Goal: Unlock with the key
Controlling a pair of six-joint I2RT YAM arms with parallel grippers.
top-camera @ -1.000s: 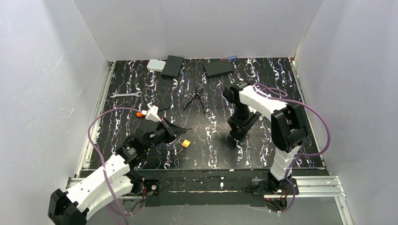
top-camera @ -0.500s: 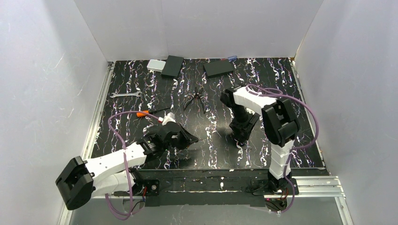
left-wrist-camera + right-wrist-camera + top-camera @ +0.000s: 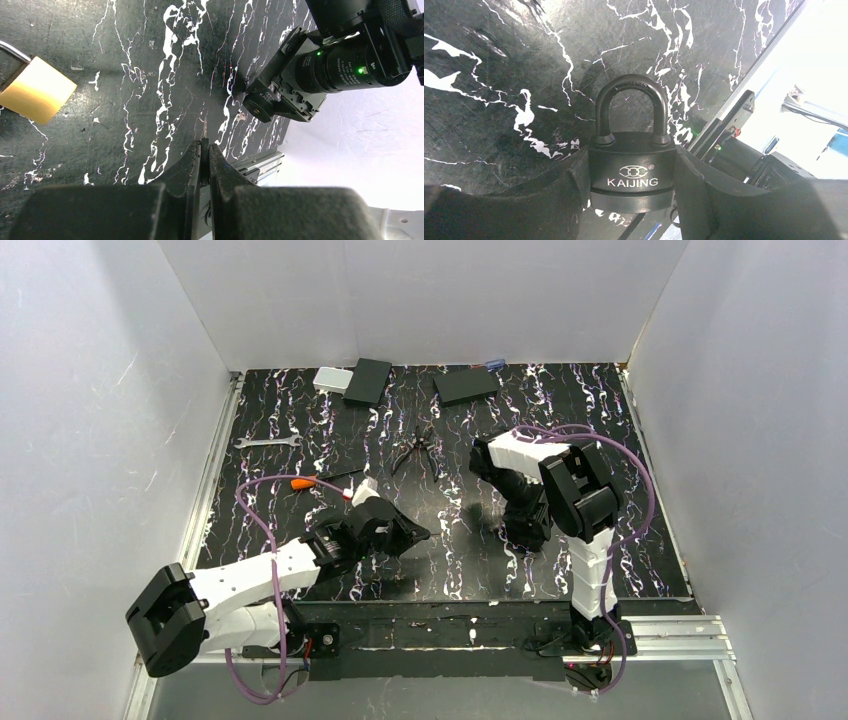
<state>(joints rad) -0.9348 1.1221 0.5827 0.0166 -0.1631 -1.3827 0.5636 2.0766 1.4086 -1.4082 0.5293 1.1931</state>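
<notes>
My right gripper (image 3: 631,156) is shut on a black padlock (image 3: 631,172) marked KAIJING. It grips the body by both sides, with the shackle closed and pointing away over the mat. In the top view this gripper (image 3: 530,525) is low at centre right. My left gripper (image 3: 204,146) is shut on a thin key (image 3: 204,131), seen edge-on, its tip sticking out past the fingertips. In the top view the left gripper (image 3: 415,535) points right toward the right gripper, a gap between them. The right wrist (image 3: 325,65) shows ahead in the left wrist view.
A brass padlock (image 3: 35,96) lies on the mat left of my left gripper. Pliers (image 3: 418,452), an orange-handled screwdriver (image 3: 322,480) and a wrench (image 3: 266,442) lie mid-table. Two black boxes (image 3: 368,381) (image 3: 466,385) and a grey box (image 3: 331,379) stand at the back.
My left arm has swung right and its gripper now points at the right gripper, covering the brass padlock in the top view. The right gripper shifted slightly right.
</notes>
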